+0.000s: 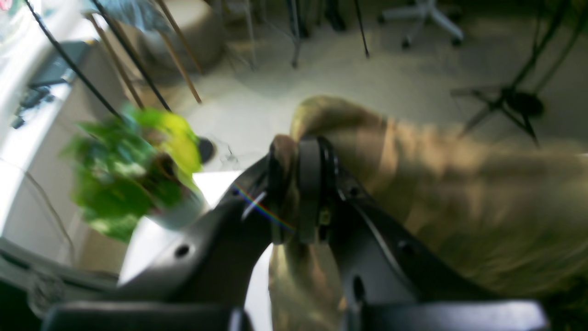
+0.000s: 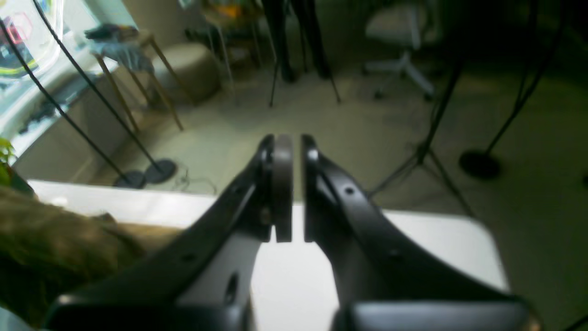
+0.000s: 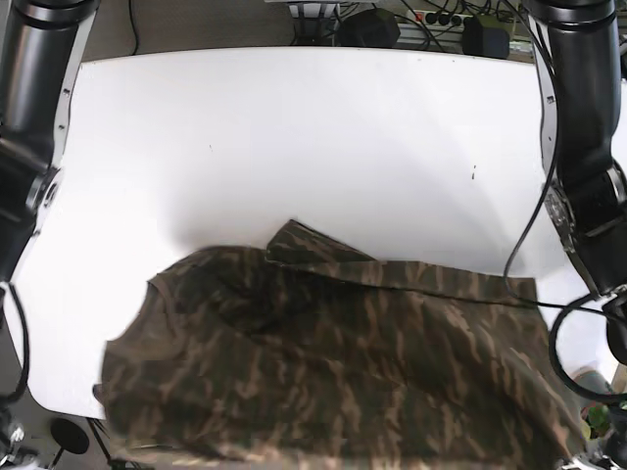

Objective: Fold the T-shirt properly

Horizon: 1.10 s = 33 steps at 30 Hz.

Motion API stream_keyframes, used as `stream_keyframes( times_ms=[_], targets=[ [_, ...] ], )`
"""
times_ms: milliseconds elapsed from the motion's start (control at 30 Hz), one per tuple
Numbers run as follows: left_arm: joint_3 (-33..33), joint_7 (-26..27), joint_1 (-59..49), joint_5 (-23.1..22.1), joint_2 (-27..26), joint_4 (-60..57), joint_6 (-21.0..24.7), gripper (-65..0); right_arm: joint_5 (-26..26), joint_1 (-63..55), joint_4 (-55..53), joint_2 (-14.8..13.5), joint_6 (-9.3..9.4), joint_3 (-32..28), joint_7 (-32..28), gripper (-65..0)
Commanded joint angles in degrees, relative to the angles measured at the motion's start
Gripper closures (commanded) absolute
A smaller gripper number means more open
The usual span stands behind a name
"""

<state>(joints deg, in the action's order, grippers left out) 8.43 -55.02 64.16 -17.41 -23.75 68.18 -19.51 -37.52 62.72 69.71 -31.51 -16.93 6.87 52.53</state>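
Observation:
The camouflage T-shirt [image 3: 343,372] is held up in the air, spread and rumpled over the near half of the white table [image 3: 294,137], with a flap turned over at its far edge. In the left wrist view my left gripper [image 1: 291,184] is shut on a bunched fold of the T-shirt [image 1: 459,197], which trails off to the right. My right gripper [image 2: 297,184] hovers above the table [image 2: 413,248], its fingers almost together with only a thin slit and nothing in it. Part of the T-shirt [image 2: 55,239] hangs to its left. Neither gripper's fingers show in the base view.
A green potted plant [image 1: 133,170] stands just past the table's corner beside the left gripper. Both arms [image 3: 583,147] [image 3: 29,117] run along the table's sides. Stands, cables and a chair are on the floor beyond the table.

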Motion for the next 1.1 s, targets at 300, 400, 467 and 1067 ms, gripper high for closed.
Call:
stream_keyframes(
  times_ms=[300,400,467,1067],
  targets=[
    [0.23,0.04,4.98,-0.57,-1.62,3.16,-0.05,0.0,-0.24,11.35,-1.71,-1.94,-0.35,-7.01,0.08,-2.1],
    [0.23,-0.49,2.08,-0.57,-1.62,5.71,-0.05,0.0,-0.33,8.53,-1.80,-1.94,-0.35,-6.65,0.08,-2.1],
    [0.23,-0.49,0.06,-0.57,-1.62,6.94,-0.05,0.0,-0.33,5.81,-1.71,-1.68,-0.35,-4.46,-0.01,-2.1],
    [14.12,-4.98,-18.05,-0.57,-6.63,13.09,-4.01,0.0,0.20,-12.21,-0.75,5.70,-0.08,-1.73,-1.15,-2.2]
  ],
)
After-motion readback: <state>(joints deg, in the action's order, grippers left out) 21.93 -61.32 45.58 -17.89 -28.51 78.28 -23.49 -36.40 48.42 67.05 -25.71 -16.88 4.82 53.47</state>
